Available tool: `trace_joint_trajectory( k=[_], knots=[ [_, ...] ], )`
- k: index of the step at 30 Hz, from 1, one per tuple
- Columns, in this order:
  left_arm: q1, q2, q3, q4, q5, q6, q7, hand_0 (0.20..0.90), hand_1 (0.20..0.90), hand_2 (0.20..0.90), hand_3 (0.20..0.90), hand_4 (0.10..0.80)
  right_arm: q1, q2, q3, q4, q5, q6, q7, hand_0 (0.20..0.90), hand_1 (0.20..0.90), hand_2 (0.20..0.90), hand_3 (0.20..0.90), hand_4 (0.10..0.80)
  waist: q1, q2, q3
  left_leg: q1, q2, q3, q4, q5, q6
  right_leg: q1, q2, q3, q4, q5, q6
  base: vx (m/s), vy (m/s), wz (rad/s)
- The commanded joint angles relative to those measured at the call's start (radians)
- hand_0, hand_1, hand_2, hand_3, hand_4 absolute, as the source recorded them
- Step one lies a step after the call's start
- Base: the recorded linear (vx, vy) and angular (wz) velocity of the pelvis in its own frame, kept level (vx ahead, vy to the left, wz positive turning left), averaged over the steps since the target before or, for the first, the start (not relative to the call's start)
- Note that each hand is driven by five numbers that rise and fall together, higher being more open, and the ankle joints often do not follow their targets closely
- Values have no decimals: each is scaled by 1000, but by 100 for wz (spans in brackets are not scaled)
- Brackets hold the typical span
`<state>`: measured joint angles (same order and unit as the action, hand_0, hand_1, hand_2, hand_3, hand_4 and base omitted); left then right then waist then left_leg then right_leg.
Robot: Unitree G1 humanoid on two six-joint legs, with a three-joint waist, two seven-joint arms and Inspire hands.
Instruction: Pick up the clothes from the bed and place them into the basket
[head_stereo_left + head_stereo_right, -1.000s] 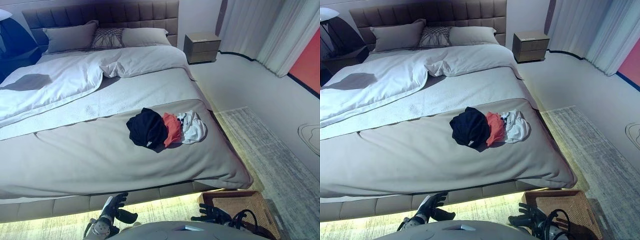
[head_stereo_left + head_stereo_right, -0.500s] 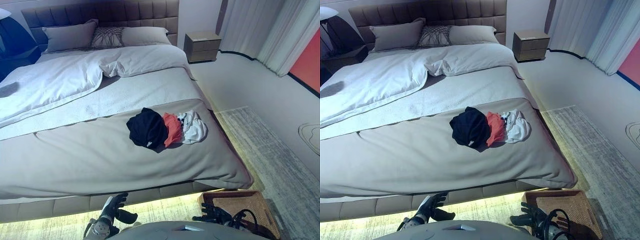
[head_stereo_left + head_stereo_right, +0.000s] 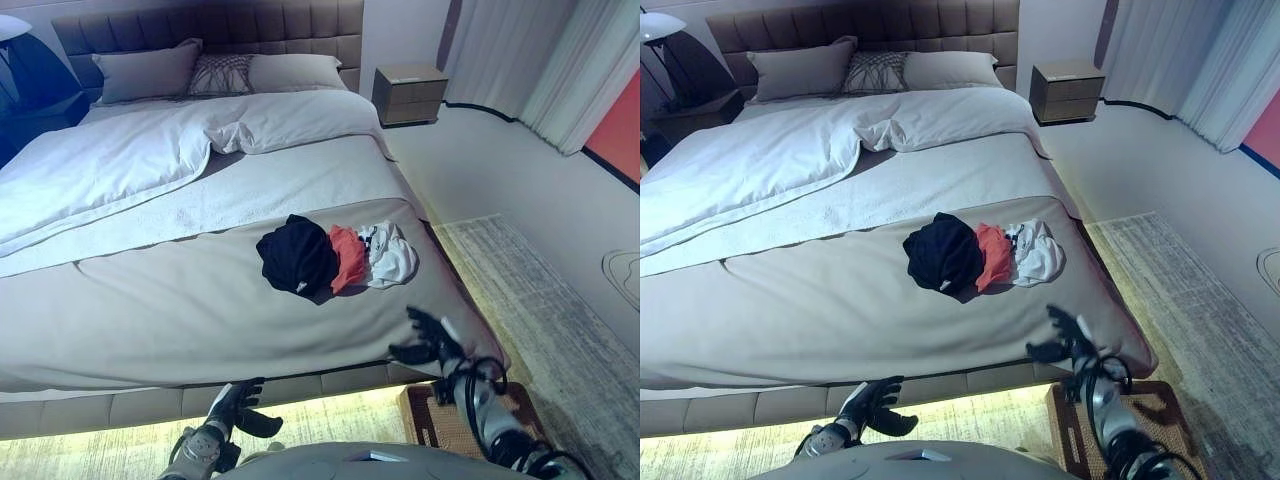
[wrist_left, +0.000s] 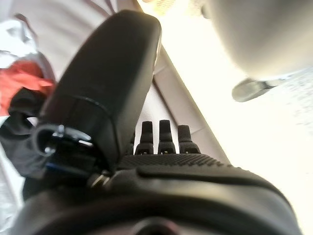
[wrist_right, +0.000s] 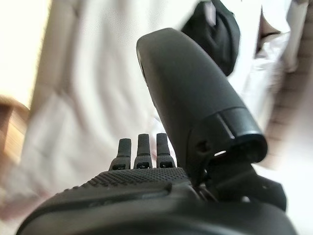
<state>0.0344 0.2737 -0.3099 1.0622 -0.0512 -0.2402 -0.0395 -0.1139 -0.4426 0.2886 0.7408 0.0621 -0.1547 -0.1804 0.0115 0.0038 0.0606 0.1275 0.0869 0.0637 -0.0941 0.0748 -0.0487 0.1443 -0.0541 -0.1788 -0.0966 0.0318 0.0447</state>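
Big bed [image 3: 200, 300] holds black, red and white clothes [image 3: 335, 255]. Right hand [image 3: 428, 340] is open above its corner; left hand [image 3: 235, 408] open too, down low.

Three garments lie bunched on the bed [image 3: 200, 300]: one black garment [image 3: 294, 256], one red garment [image 3: 347, 257] and one white garment [image 3: 390, 254]. Three pillows [image 3: 215, 72] line the far headboard. One basket [image 3: 1160, 412] sits on the near right floor. One nightstand [image 3: 409, 94] stands far right.
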Motion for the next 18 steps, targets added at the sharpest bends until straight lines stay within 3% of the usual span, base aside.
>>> trace_joint_trajectory(
  k=[1, 3, 9, 14, 18],
  knots=[
    [-95, 73, -1, -93, -63, -22, -21, 900, 900, 900, 900, 800, -191, -72, -40, -103, -36, 0, -66, 900, 900, 900, 900, 800, 34, -39, 72, 6, -18, 1, 65, -132, 26, -7, -29, 20, 125, -101, 16, 0, 0, 0],
    [-128, 106, -20, -187, -128, -27, -45, 900, 900, 900, 900, 800, -296, -132, -36, -111, -25, 28, -118, 900, 900, 900, 900, 800, 53, -39, 128, -108, -19, -23, 208, -152, 22, -95, -39, 5, 232, -127, -5, -151, 15, 3],
    [-216, 154, -87, -367, -267, -35, -31, 900, 900, 900, 900, 800, -552, -228, -4, -32, -50, 91, -248, 900, 900, 900, 900, 800, 76, -17, 267, -332, -38, -54, 412, -184, 20, -301, -58, -7, 438, -178, -34, -218, 20, 14],
    [-196, 196, -111, -516, -376, -44, -43, 900, 900, 900, 900, 800, -675, -334, 32, 9, -80, 129, -262, 900, 900, 900, 900, 800, 105, 1, 332, -500, -61, -80, 603, -241, 30, -452, -79, -12, 630, -241, -61, -112, 27, 18],
    [-171, 234, -117, -614, -451, -63, -54, 900, 900, 900, 900, 800, -790, -414, 71, 62, -67, 159, -234, 900, 900, 900, 900, 800, 128, 22, 374, -625, -83, -80, 766, -295, 48, -579, -117, -24, 818, -293, -74, -49, 28, 13]
  ],
)
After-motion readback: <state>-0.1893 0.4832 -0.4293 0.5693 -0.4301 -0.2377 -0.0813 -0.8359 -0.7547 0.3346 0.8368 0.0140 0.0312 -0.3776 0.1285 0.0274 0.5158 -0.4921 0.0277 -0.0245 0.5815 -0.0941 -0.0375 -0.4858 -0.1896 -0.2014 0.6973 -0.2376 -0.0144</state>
